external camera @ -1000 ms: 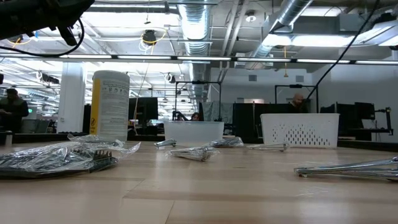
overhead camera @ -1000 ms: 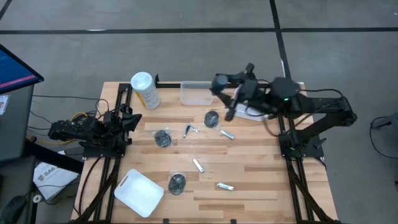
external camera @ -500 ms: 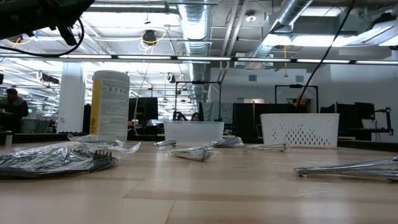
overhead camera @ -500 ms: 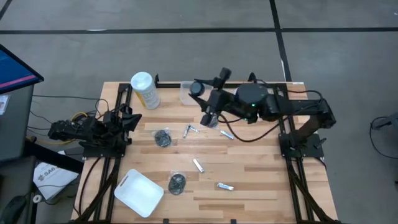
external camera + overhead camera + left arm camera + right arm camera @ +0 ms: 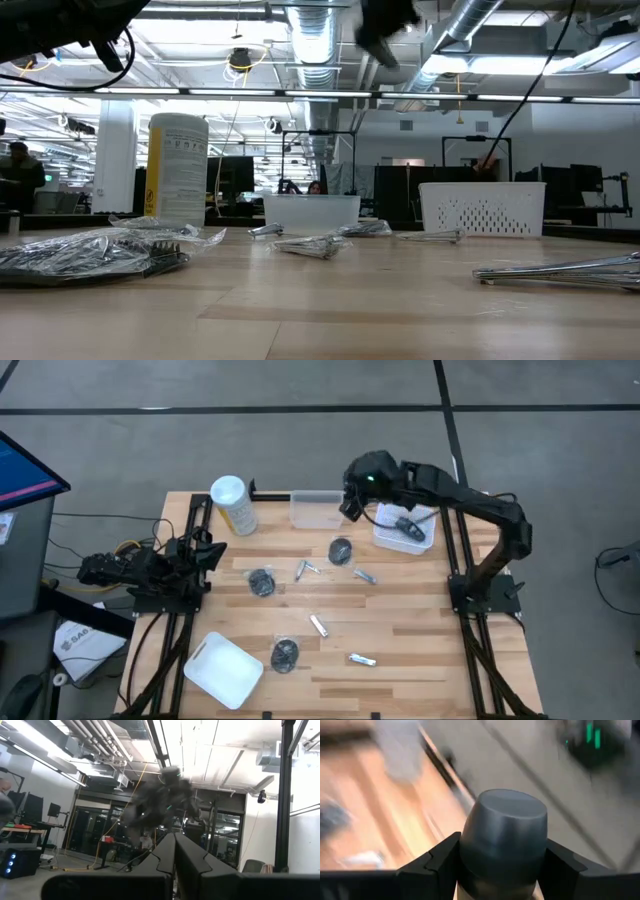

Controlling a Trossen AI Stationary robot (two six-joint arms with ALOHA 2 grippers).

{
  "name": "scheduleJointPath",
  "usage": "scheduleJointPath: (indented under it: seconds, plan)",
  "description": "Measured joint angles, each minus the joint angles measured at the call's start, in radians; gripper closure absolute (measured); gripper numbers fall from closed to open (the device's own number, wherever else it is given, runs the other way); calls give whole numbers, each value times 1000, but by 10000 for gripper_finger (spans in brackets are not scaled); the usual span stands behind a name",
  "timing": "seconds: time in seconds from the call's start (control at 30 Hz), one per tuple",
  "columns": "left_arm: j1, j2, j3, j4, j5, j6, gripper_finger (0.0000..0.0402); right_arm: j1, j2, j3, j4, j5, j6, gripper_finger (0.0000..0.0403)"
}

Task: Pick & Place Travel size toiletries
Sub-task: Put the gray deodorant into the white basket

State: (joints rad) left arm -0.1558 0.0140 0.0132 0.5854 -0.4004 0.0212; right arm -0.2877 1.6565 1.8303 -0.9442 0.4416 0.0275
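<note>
- Wooden bench [image 5: 400, 630] carries the travel size toiletries, scattered across its middle.
- Lower left of the high view: a white tray [image 5: 225, 670] lies flat, with one wrapped dark lump [image 5: 284, 654] just beside it on its right.
- Lower centre: one silvery tube [image 5: 361, 659] lies alone. A second tube [image 5: 318, 625] lies above and to the left of it, apart from it.
- Mid-frame, left to right: a second wrapped lump [image 5: 262, 582], a pair of tubes [image 5: 305, 569], a third wrapped lump [image 5: 340, 550] and a further tube [image 5: 365, 575].
- Left edge of the bench: the left gripper [image 5: 205, 553] is parked clear of all items. The left wrist view shows its fingers [image 5: 165, 857] pressed together with nothing between them.
- Upper right of the bench: a white basket [image 5: 388, 538] holds one dark oblong item [image 5: 410, 528].
- Upper centre: the right gripper [image 5: 350, 503] hangs between a clear bin [image 5: 315, 510] and the basket. Its fingers [image 5: 435, 865] pinch a grey round-topped piece [image 5: 503, 820].
- Upper left of the bench: a pale-yellow canister [image 5: 233, 503] stands upright.
</note>
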Motion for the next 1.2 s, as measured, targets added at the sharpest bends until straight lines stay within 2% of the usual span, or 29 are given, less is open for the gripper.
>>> scheduleJointPath:
  seconds: [0.1,0.23,0.33,0.5,0.7,1.2]
  plan:
    - [0,0,0,0,0,0,400,-94,9,-124,-97,-64,49,203]
    - [0,0,0,0,1,-1,400,-194,3,-347,-81,-133,52,203]
    - [0,0,0,0,3,-3,400,-255,0,-513,-39,-145,51,203]
    - [0,0,0,0,3,-3,400,-339,-8,-685,25,-216,19,203]
    - [0,0,0,0,3,-3,400,-397,-9,-724,89,-264,15,203]
    - [0,0,0,7,0,-3,400,-401,-9,-724,104,-287,25,179]
